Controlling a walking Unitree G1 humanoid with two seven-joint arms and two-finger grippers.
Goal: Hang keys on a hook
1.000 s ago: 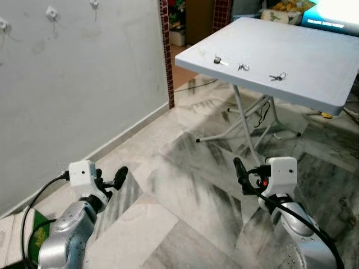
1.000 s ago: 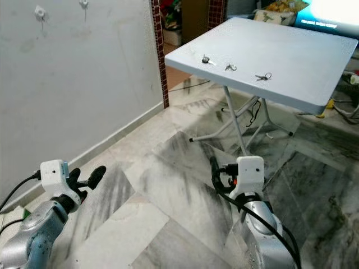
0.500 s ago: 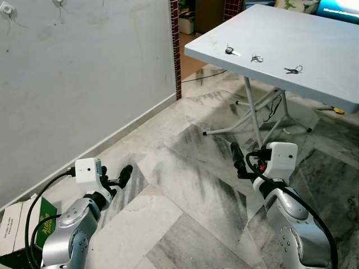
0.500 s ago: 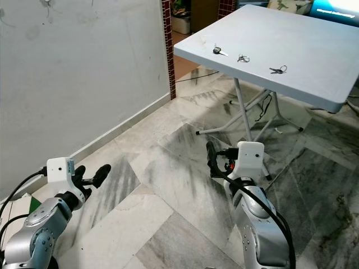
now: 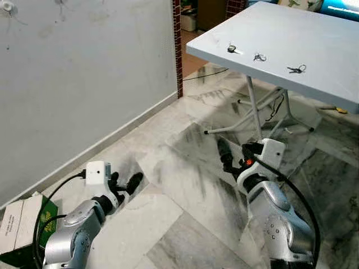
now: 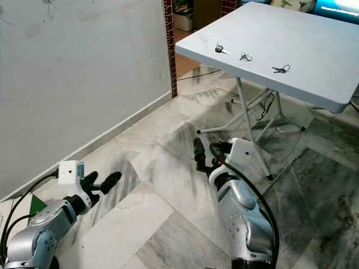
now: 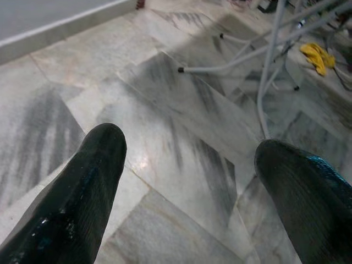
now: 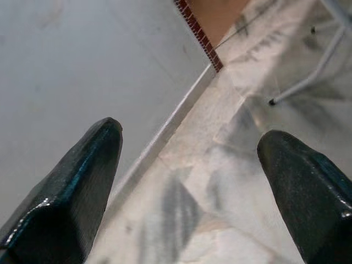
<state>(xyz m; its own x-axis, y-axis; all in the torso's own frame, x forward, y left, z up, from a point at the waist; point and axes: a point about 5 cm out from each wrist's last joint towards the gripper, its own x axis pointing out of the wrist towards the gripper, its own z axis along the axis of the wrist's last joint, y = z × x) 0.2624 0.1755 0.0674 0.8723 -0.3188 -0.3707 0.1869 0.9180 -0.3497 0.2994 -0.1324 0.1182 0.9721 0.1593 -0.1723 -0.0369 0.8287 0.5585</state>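
Three small sets of keys lie in a row near the front edge of the grey folding table (image 5: 314, 39): one key (image 5: 231, 49), a second bunch (image 5: 258, 56) and a third bunch (image 5: 295, 69). High on the grey wall at the far left is a white hook (image 5: 7, 7). Both arms are held low over the marble floor, well short of the table. My left gripper (image 5: 126, 182) is open and holds nothing, as the left wrist view (image 7: 190, 165) also shows. My right gripper (image 5: 226, 158) is open and empty too, pointing toward the wall (image 8: 190, 159).
The table's metal legs (image 5: 252, 112) and a dangling cable stand on the floor ahead of the right arm. A brick-red wall edge (image 5: 178, 50) ends the wall by a doorway. A green and white box (image 5: 22, 216) lies at my lower left. A yellow object (image 7: 316, 55) lies beneath the table.
The view has tilted down and turned a little to the left. My right gripper has swung left toward the wall, and my left gripper has shifted a little to the right. Both stay open.
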